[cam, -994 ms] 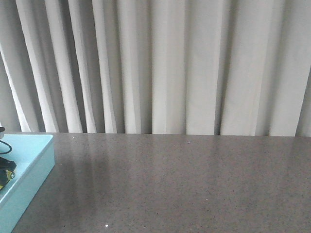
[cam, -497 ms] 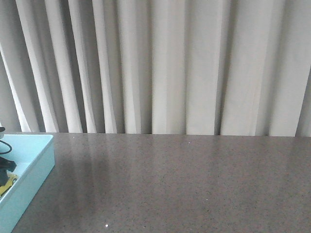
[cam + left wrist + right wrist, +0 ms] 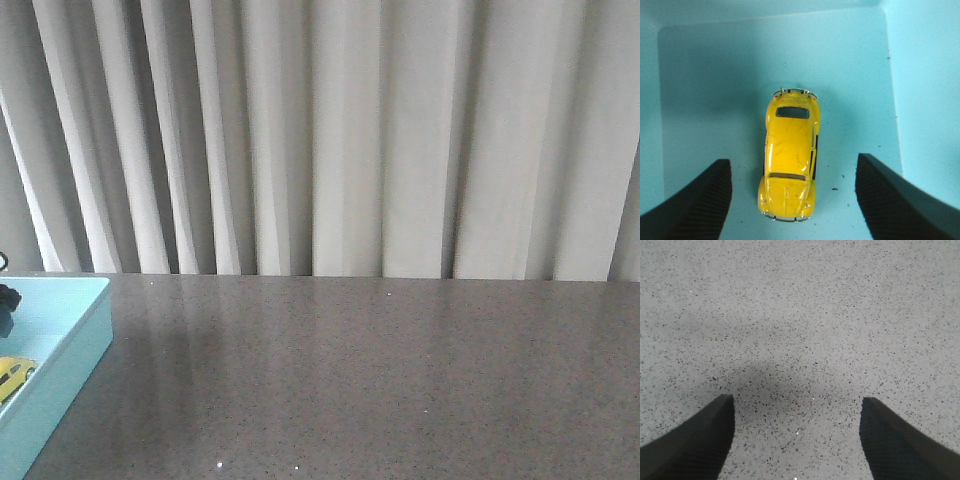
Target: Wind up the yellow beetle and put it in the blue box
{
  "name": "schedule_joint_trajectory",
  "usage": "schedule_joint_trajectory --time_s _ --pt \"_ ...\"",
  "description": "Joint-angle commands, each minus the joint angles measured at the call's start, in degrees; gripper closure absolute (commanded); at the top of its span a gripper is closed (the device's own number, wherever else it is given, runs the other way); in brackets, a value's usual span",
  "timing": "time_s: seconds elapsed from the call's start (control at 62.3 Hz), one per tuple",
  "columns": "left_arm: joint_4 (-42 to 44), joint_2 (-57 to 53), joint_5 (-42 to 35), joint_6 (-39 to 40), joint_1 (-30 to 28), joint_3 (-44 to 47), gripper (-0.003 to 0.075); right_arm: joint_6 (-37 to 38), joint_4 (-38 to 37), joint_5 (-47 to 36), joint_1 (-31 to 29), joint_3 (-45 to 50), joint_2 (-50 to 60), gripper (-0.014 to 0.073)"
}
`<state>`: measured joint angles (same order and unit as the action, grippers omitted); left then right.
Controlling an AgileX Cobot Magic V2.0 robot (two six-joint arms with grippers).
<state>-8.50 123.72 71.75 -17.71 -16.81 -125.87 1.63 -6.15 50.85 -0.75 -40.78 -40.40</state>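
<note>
Yellow beetle (image 3: 789, 161) inside blue box (image 3: 705, 75)

Yellow beetle (image 3: 789, 162): small bright yellow toy car, rounded body, dark windows, chrome bumpers at both ends. Upright on wheels, flat on floor of blue box (image 3: 705, 75). Lies below left jaws, clear of both, long axis running away from them, slightly nearer one jaw. In front view, only sliver of car (image 3: 12, 374) visible at frame edge.

Blue box (image 3: 70, 340): pale turquoise, matte, low straight walls. Sits on counter. Few dark specks on floor beside car.
</note>
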Motion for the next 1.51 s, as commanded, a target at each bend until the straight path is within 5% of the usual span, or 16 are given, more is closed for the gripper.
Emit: schedule_joint_trajectory --time_s 0.0,0.401,0.738,1.091,1.492 --pt "-2.7 -7.1 -0.1 0.7 0.1 -1.5 0.0206 -0.1 -0.9 -3.2 0.0 -1.4 0.1 0.0085" --pt "-6.3 -17.8 -0.1 2.2 0.4 0.0 0.0206 -0.1 -0.9 -3.2 0.0 -1.4 0.1 0.0085" --pt "-10.9 -30.9 -0.7 -0.3 1.2 19.0 0.0206 -0.1 -0.9 -3.2 0.0 -1.4 0.1 0.0085" --pt "-9.9 -45.7 -12.3 -2.6 12.5 40.1 0.0206 -0.1 -0.9 -3.2 0.0 -1.4 0.1 0.0085" --pt "-4.9 -59.7 -14.6 0.2 25.1 54.3 0.0206 -0.1 -0.9 -3.2 0.0 -1.4 0.1 0.0085"
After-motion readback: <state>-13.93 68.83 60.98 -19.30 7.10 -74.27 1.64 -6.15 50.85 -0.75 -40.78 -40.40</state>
